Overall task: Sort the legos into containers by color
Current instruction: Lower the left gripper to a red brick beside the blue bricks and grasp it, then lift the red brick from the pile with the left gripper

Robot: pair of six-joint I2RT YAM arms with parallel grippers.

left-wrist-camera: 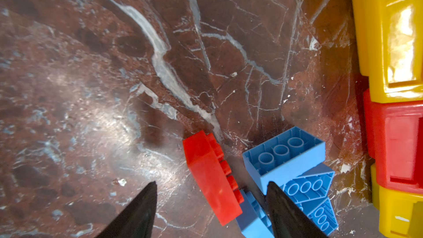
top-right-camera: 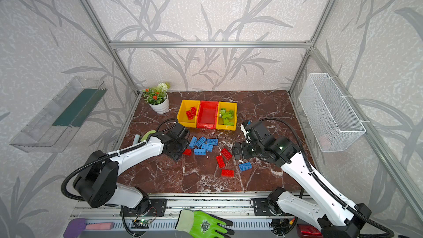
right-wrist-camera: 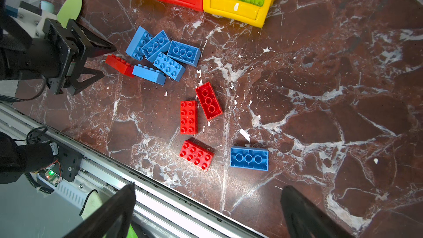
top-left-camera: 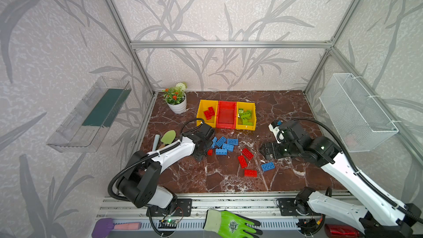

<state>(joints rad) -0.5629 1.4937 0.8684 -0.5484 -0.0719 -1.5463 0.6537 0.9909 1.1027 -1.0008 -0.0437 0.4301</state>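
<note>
Three containers [top-left-camera: 226, 114] stood in a row, two yellow, one red; before them on the table [top-left-camera: 229, 184] lay six blue legos [right-wrist-camera: 169, 66] and four red legos [right-wrist-camera: 188, 117]; the left wrist view showed one red brick [left-wrist-camera: 206, 168] on its side inside the spread left pincer [left-wrist-camera: 211, 183]; the right pincer [right-wrist-camera: 209, 186] was spread wide, holding nothing.

The bench [top-left-camera: 229, 179] is dark red-brown marble with white veins. Two yellow bins [top-left-camera: 202, 106] flank a red bin [top-left-camera: 226, 115]. Red bricks [top-left-camera: 242, 161], blue bricks [top-left-camera: 230, 146] and lime-green bricks [top-left-camera: 246, 114] are plain-coloured. The pale grey wallpaper [top-left-camera: 229, 8] carries darker leaf shapes.
</note>
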